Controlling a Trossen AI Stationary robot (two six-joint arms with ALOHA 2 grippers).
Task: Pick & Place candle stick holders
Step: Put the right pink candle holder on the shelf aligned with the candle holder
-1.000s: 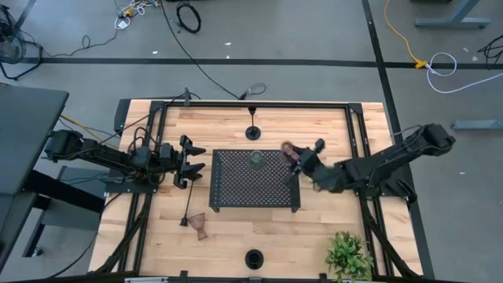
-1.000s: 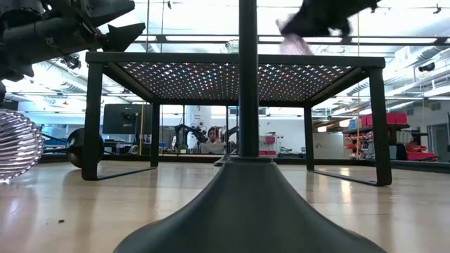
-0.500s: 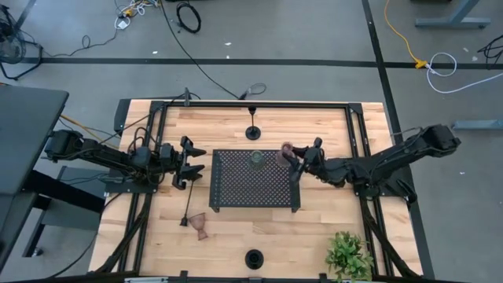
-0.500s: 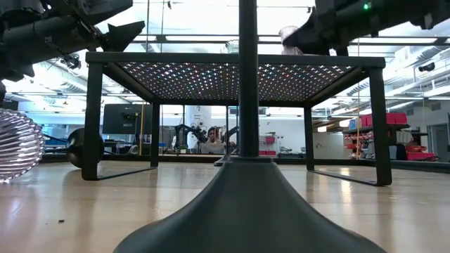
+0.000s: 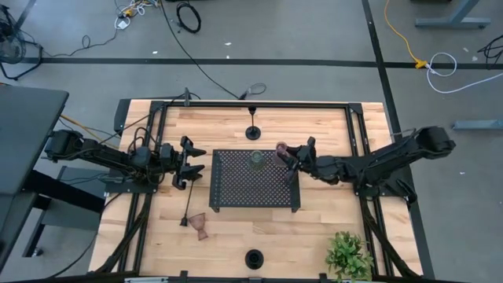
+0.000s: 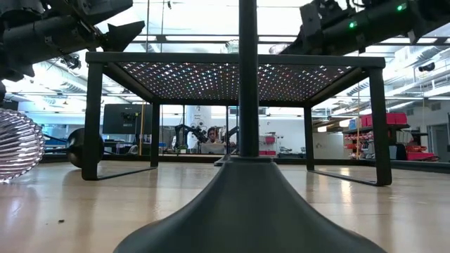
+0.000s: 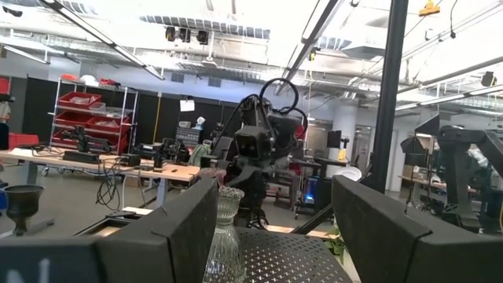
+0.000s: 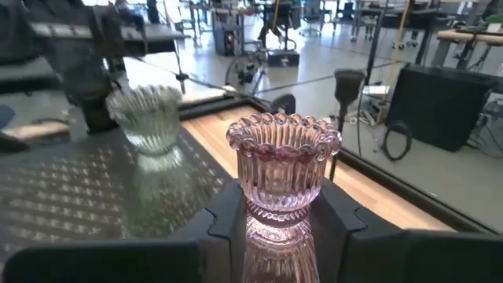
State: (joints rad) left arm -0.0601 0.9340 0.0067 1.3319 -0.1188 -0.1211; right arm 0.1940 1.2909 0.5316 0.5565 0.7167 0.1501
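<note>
The right gripper (image 5: 288,155) has lowered the pink glass holder (image 5: 281,148) a little over the last second, above the far right corner of the black tray (image 5: 236,192). That suggests the placing step is close: the holder now hangs over the tray top, near the pale green holder (image 5: 256,160) already standing there. The fingers (image 8: 224,216) clamp the pink holder at its narrow waist. It stands upright, scalloped cup (image 8: 284,137) up, long axis vertical. The left gripper (image 5: 191,163) waits, jaws spread and empty, just left of the tray. Another pink holder (image 5: 201,229) and the black holders (image 5: 253,133) are still on the table.
</note>
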